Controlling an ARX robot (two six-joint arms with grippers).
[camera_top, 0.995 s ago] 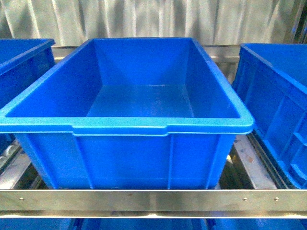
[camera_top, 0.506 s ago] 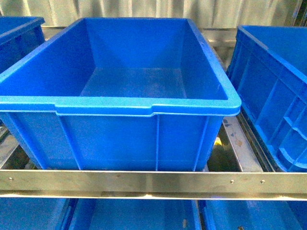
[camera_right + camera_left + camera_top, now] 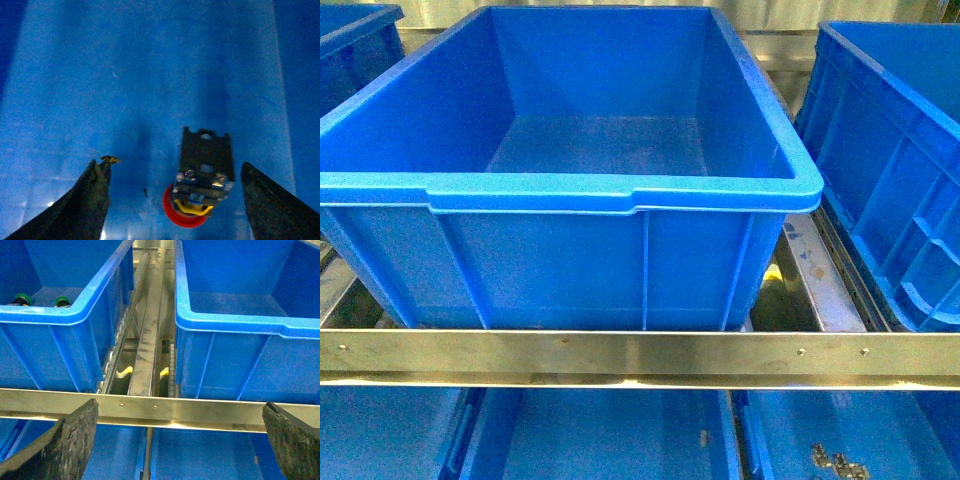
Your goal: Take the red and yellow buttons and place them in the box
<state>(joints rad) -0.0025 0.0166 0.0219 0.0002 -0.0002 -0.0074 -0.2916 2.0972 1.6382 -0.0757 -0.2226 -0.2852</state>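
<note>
**While our arms stay out of the front view**

Our right gripper (image 3: 172,192), jaws apart, hangs over a red button (image 3: 200,200) lying free on a blue floor. Left gripper (image 3: 180,440) is spread too. Since before, the box (image 3: 620,190) sits higher in view.

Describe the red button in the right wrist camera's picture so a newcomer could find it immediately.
Start with the blue bin floor filling the right wrist view, then look between the open right gripper fingers. The red button lies there: black body, red cap, the only object on that floor.
</note>
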